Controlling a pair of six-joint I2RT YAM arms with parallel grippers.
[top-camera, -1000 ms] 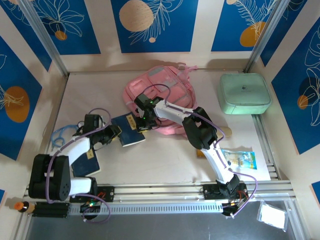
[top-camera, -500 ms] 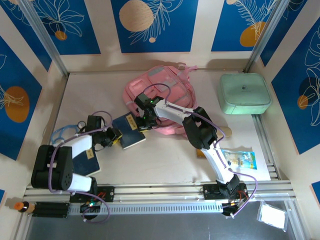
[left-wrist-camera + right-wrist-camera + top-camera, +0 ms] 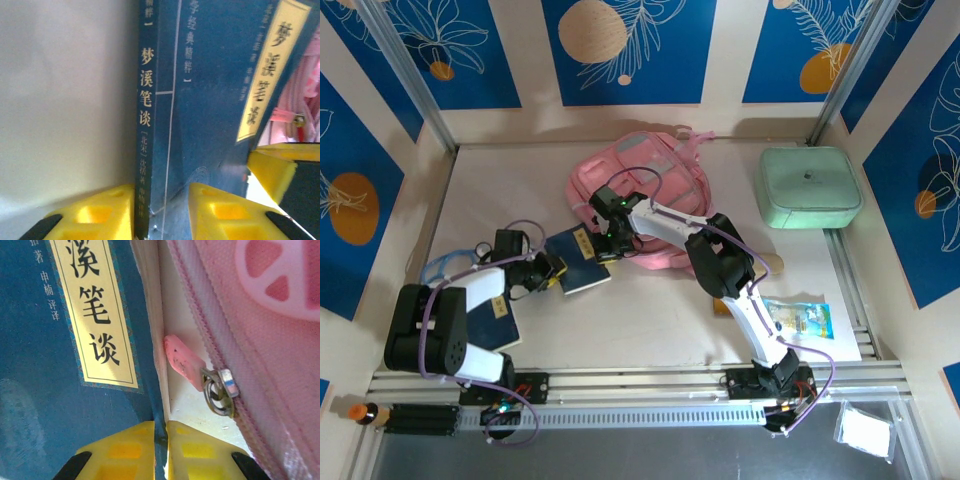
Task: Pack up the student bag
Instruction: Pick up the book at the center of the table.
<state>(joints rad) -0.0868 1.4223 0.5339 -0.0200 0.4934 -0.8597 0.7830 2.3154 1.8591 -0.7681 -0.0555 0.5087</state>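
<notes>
pink bag (image 3: pixel 650 185) lies slumped at the far middle of the table (image 3: pixel 650 330). a blue book (image 3: pixel 578 262) lies flat just in front of it, far corner up against the bag's near edge.

left gripper (image 3: pixel 160 197): fingers sit either side of the book's spine end, still closing. i read this as not yet clamped on the book.
right gripper (image 3: pixel 161 429): fingers almost together, thin cover edge pinched between them, right beside the pink zip pull (image 3: pixel 182 362) and its metal ring (image 3: pixel 218 388).

step in hand, my judgement: get the book into the bag. i cannot tell whether the zip mouth is open wide enough.

notes for doing it well:
- right holds only the cover, so lift gently or the pages will fan open.
- left carries the weight at the spine, so the two should raise together and level.
- lead with the corner nearest the zip and slide along the book's long side.
- the bag is soft and unanchored and will likely creep away under a push, so go slow.
- keep the zip pull out from under the book's corner.

a second blue book (image 3: pixel 492 322) lies under my left arm, not yet packed.
</notes>
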